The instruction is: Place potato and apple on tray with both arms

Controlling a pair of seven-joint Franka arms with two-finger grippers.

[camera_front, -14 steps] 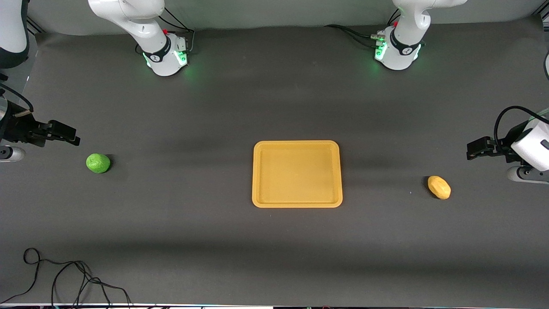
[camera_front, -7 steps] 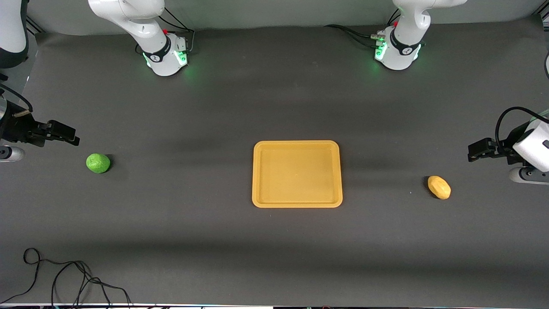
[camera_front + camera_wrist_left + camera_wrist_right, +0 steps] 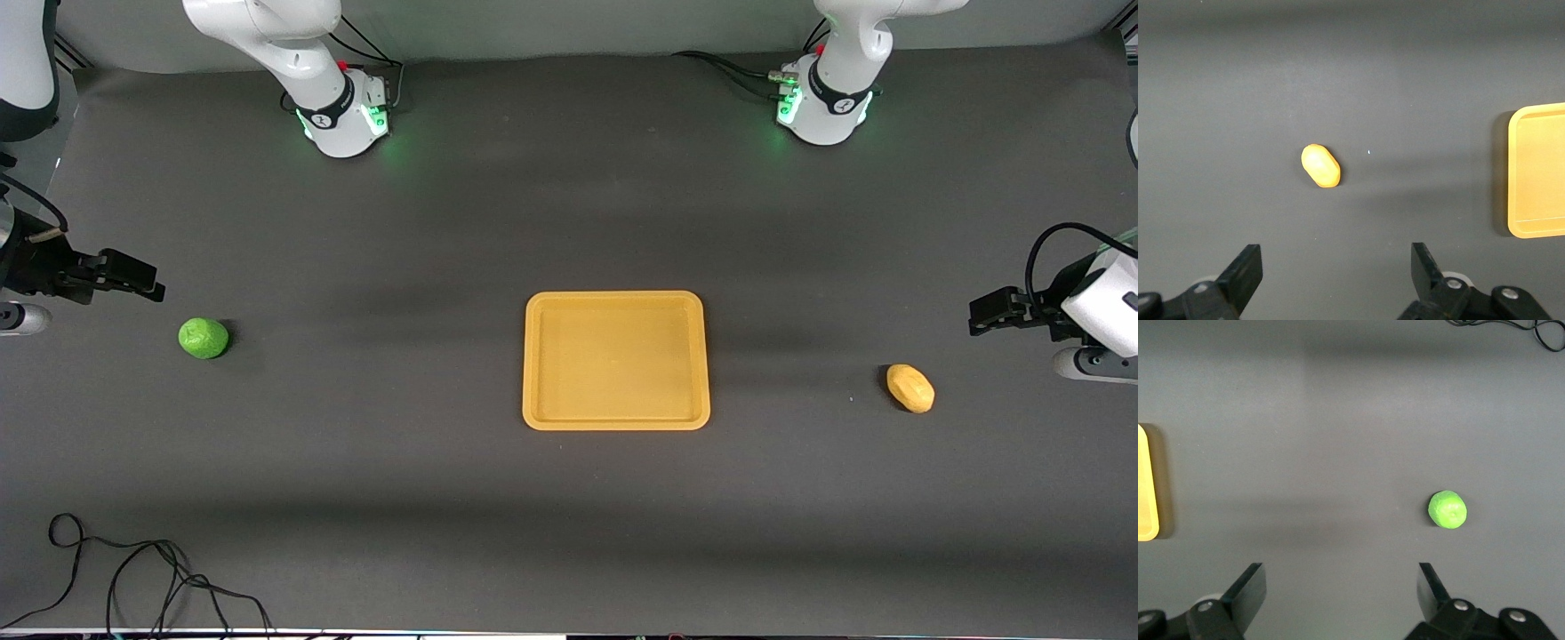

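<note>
Reaching in from the table's 2 ends, both white arms are cut off by the front view's edges, so only their black grippers and wrists show. The left gripper point(image 3: 978, 317) hangs over bare mat at the left arm's end, jaws spread wide and holding nothing. The right gripper point(image 3: 153, 283) hangs at the right arm's end, jaws also spread and empty. The small oval yellow-tan potato point(image 3: 910, 388) lies on the dark mat near the left gripper. The small round lime-green apple point(image 3: 204, 338), glossy and wrinkled, lies near the right gripper. Between them, well apart from both, sits the flat rectangular yellow-orange plastic tray point(image 3: 616, 421), with nothing in it.
</note>
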